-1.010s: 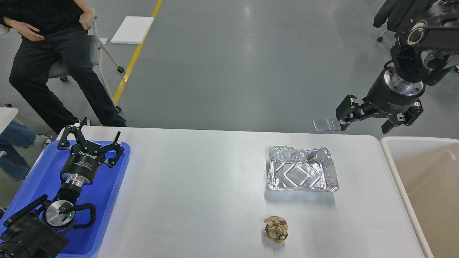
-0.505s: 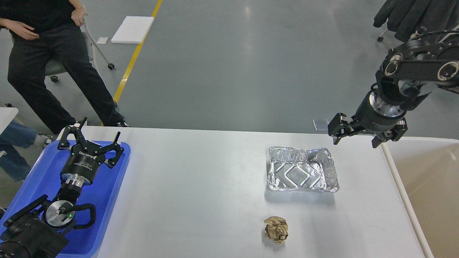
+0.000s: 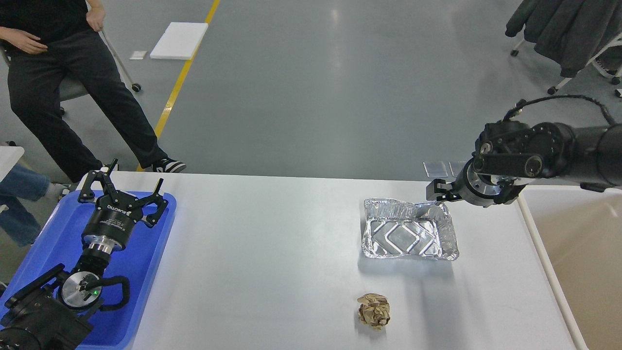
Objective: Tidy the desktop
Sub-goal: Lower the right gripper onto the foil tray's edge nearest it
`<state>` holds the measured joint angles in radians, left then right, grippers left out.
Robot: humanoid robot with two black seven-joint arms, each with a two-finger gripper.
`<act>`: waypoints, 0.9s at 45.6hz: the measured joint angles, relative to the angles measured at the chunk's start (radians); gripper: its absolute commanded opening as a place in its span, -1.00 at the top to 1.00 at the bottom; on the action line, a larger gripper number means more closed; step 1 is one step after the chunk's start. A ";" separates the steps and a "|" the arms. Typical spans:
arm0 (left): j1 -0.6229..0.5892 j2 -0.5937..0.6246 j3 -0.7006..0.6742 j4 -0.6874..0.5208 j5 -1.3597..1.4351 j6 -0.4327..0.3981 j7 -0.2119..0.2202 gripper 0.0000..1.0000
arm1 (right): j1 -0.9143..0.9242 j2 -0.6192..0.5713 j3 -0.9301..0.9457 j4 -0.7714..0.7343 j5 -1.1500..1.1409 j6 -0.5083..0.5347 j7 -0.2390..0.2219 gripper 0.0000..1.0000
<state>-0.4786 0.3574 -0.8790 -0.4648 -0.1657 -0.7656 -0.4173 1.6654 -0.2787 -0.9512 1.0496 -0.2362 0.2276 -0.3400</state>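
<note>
The white desktop (image 3: 272, 253) fills the lower view. A crumpled silver foil tray (image 3: 410, 236) lies on it right of centre, empty. A crumpled brown paper ball (image 3: 374, 311) lies nearer me, below the foil tray. My right gripper (image 3: 437, 190) is still well above the desktop, near the foil tray's far right corner. It is dark and seen nearly end-on, so I cannot tell its fingers apart or whether it touches the foil. My left gripper (image 3: 124, 189) is open and empty above the blue plastic tray (image 3: 155, 272) at the left.
A beige, cream-rimmed bin (image 3: 529, 218) stands against the desktop's right edge. A person in black (image 3: 63, 73) sits beyond the far left corner. A chair with dark coats (image 3: 568, 34) stands at the far right on the grey floor.
My right arm has swung down and to the left, from higher up toward the foil tray's far right corner. My left arm has not moved. The person has shifted slightly.
</note>
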 measured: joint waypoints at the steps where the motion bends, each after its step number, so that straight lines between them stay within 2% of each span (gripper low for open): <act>1: 0.000 0.000 0.000 0.000 0.000 0.000 0.000 -0.98 | -0.009 0.001 0.002 -0.004 -0.001 -0.010 0.000 -0.96; 5: 0.000 0.000 0.000 0.000 0.000 0.000 0.000 -0.98 | -0.054 0.004 0.012 -0.029 -0.009 -0.048 0.001 -0.94; 9: 0.000 0.000 0.000 0.000 0.000 0.000 0.000 -0.98 | -0.105 0.006 0.035 -0.057 -0.018 -0.079 0.001 -0.77; 13: 0.000 0.000 0.000 0.000 0.000 0.000 0.000 -0.98 | -0.147 0.008 0.062 -0.087 -0.023 -0.099 0.001 -0.75; 18: 0.000 0.000 0.000 0.000 0.000 0.000 0.000 -0.98 | -0.202 0.016 0.102 -0.142 -0.028 -0.122 0.001 -0.78; 21: 0.000 0.000 0.000 0.000 0.000 0.000 0.000 -0.98 | -0.234 0.021 0.127 -0.179 -0.029 -0.133 0.001 -1.00; 33: 0.000 0.000 0.000 0.000 0.000 0.000 0.000 -0.98 | -0.327 0.033 0.198 -0.269 -0.033 -0.148 0.003 -1.00; 41: 0.000 0.000 0.000 0.000 0.000 0.000 0.000 -0.98 | -0.389 0.056 0.217 -0.324 -0.073 -0.152 0.026 -0.99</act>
<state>-0.4786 0.3574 -0.8790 -0.4648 -0.1657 -0.7652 -0.4173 1.2761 -0.2228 -0.7340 0.7253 -0.3095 0.0753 -0.3140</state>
